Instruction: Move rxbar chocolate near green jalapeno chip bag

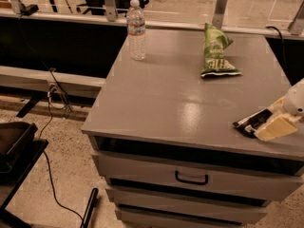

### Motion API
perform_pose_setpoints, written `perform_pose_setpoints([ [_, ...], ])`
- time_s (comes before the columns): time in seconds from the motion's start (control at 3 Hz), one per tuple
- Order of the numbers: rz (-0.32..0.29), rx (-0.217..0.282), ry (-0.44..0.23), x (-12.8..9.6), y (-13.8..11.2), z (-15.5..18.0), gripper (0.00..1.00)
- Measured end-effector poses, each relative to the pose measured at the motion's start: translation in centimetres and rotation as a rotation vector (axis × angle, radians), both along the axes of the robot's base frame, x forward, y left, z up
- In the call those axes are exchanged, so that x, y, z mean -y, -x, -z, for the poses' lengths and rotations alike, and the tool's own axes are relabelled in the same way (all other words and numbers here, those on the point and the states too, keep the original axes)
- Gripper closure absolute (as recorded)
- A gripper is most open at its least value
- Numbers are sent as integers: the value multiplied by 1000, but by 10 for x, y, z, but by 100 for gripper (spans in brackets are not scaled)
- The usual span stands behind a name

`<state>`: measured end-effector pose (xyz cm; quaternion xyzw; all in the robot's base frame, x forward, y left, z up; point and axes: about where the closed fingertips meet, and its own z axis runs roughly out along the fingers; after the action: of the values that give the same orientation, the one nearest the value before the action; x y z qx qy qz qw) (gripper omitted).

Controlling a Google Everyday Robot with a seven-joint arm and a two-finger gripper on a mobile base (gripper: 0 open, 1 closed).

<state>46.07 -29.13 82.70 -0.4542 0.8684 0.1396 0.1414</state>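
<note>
The rxbar chocolate (251, 122) is a small dark wrapper with a white stripe, at the right front of the grey cabinet top (166, 103). My gripper (276, 121), cream and white, reaches in from the right edge and sits right at the bar's right end, covering that end. The green jalapeno chip bag (216, 51) lies crinkled at the back right of the top, well behind the bar and apart from it.
A clear water bottle (137, 30) stands upright at the back left of the top. The cabinet has drawers with a dark handle (191, 178) below. A cable (50, 127) is on the floor and a dark bin (12, 141) is on a black stand to the left.
</note>
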Motion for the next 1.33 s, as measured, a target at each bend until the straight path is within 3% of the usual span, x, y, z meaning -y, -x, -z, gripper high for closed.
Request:
perform_pose_setpoints([
  [0.33,1,0,0,0,0,-6,100],
  [0.67,36,16,-64,2,-14,-3,100],
  [1.0,36,16,-64,2,-14,-8,100],
  [1.33,80,34,-139,6,-29,-3,100],
])
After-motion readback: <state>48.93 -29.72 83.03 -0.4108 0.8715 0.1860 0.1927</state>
